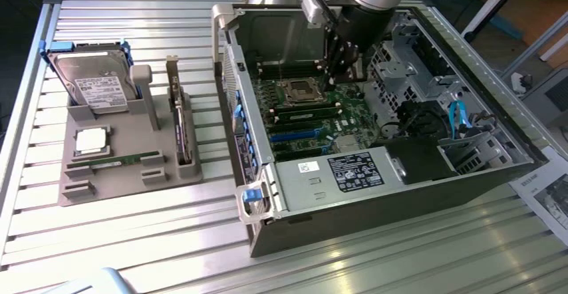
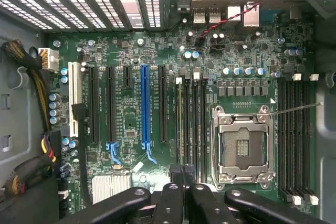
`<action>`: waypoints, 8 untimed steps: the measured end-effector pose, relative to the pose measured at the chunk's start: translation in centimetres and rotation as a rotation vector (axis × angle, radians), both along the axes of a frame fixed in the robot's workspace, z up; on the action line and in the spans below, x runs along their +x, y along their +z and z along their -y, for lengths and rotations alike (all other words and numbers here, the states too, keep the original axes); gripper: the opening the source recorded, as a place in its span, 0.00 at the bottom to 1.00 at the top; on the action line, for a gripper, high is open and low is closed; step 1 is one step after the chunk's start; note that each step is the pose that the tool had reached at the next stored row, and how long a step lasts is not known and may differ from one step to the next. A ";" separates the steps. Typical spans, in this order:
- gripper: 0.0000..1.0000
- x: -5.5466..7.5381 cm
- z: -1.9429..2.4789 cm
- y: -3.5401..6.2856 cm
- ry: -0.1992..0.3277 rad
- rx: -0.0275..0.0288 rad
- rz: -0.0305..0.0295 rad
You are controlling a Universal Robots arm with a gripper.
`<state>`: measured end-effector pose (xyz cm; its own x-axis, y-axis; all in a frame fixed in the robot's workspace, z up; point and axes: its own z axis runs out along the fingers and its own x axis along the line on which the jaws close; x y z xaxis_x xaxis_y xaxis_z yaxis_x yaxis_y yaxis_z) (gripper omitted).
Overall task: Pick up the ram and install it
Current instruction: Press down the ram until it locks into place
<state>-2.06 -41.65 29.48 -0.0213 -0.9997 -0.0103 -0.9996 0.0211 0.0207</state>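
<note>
The ram [image 1: 306, 112] is a thin green stick standing edge-up in a memory slot of the motherboard, beside the empty processor socket [image 1: 300, 92]. In the wrist view the ram [image 2: 180, 124] runs as a narrow green-yellow line along the outermost of several slots next to the processor socket [image 2: 242, 148]. My gripper [image 1: 342, 74] hangs inside the open computer case, above the board near the socket. In the wrist view my gripper [image 2: 184, 174] has its dark fingers [image 2: 174, 187] pressed together just beyond one end of the ram's slot, and nothing shows between them.
The case walls [image 1: 233, 74] and drive cage [image 1: 400, 68] close in around the arm. On the exterior view's left, a grey holder [image 1: 80, 197] carries a hard drive [image 1: 93, 84], a silver processor chip [image 1: 92, 140], an expansion card [image 1: 182, 134] and another thin green stick [image 1: 116, 163].
</note>
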 end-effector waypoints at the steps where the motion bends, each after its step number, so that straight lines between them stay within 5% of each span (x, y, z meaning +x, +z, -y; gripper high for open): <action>1: 0.10 0.0 0.00 0.26 0.000 -0.0005 0.0000; 8: 0.10 0.0 0.00 3.64 0.000 -0.0163 0.0000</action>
